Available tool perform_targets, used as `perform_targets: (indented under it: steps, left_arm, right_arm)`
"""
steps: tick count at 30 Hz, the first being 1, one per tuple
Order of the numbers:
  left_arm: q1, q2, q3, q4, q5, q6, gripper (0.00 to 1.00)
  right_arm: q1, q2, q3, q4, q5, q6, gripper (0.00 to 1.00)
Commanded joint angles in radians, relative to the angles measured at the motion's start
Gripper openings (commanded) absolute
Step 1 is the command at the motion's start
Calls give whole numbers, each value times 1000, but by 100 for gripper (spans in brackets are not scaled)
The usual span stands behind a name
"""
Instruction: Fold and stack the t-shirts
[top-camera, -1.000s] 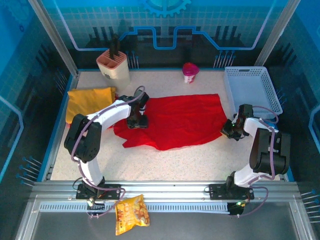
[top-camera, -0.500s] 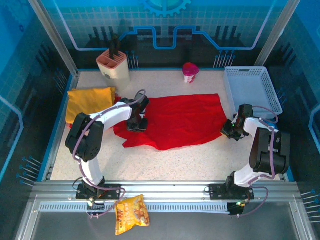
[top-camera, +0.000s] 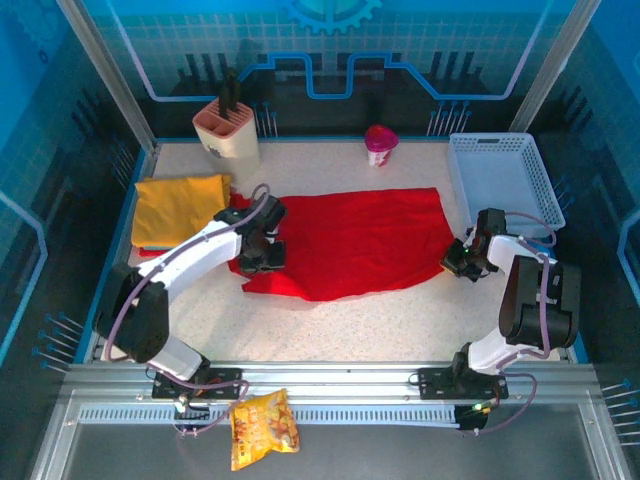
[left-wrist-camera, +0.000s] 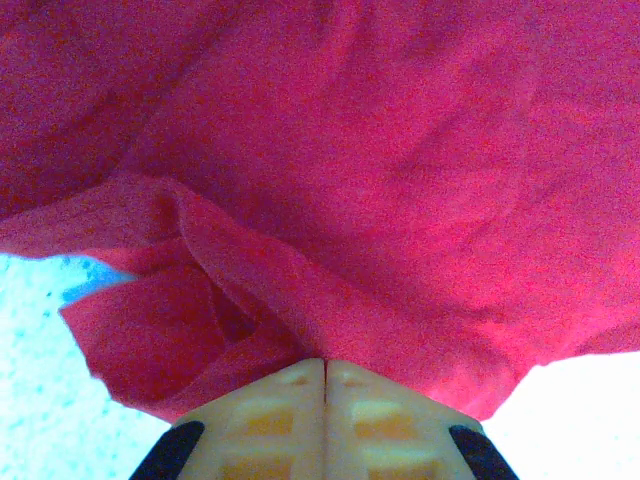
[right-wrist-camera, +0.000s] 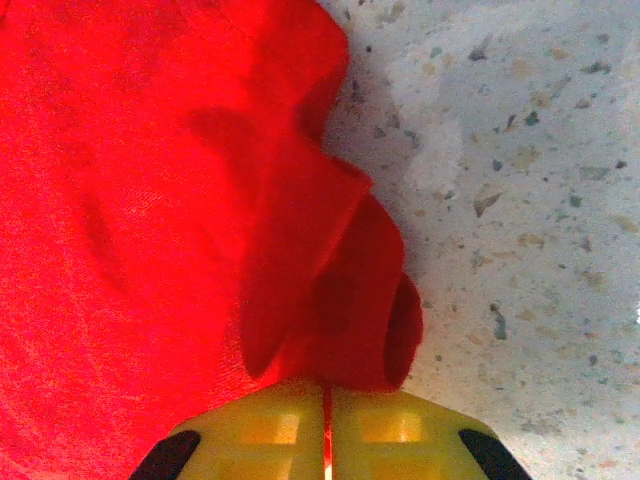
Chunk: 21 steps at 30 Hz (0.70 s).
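The red t-shirt (top-camera: 355, 240) lies spread across the middle of the table. My left gripper (top-camera: 258, 262) is shut on the red cloth (left-wrist-camera: 330, 220) at the shirt's left edge, and the cloth bunches up over its closed fingers (left-wrist-camera: 280, 410). My right gripper (top-camera: 457, 262) is shut on the shirt's right edge, where a fold of red cloth (right-wrist-camera: 330, 290) runs between its fingers (right-wrist-camera: 270, 430). The mustard yellow t-shirt (top-camera: 178, 207) lies folded at the back left of the table.
A white lattice basket (top-camera: 503, 180) stands at the back right. A beige holder (top-camera: 227, 130) and a small pink cup (top-camera: 380, 143) stand along the back. A yellow-orange snack bag (top-camera: 262, 428) lies on the front rail, off the table top.
My left gripper closed on the shirt's left edge and pulled it a little toward the front left; the left arm swung lower. The right arm has stayed put.
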Motion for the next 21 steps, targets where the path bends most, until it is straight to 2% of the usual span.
perform_targets:
  steps: [1,6,11,16,21]
  left_arm:
    - [-26,-51,-46,-77,21,-94,0]
    - [-98,-142,-133,-51,27,-169,0]
    - [-176,-234,-219,-84,-28,-276,0]
    - [-178,-336,-316,-79,-51,-363,0]
    - [-178,-350,-321,-29,-19,-379,0]
  right_arm:
    - [-17,14,5,5,-20,-7,10]
    - [-17,12,2,6,-19,-7,10]
    - [-17,12,3,8,-22,-6,10]
    - [-17,14,3,10,-23,-6,10]
    - [-17,18,4,11,-28,-6,10]
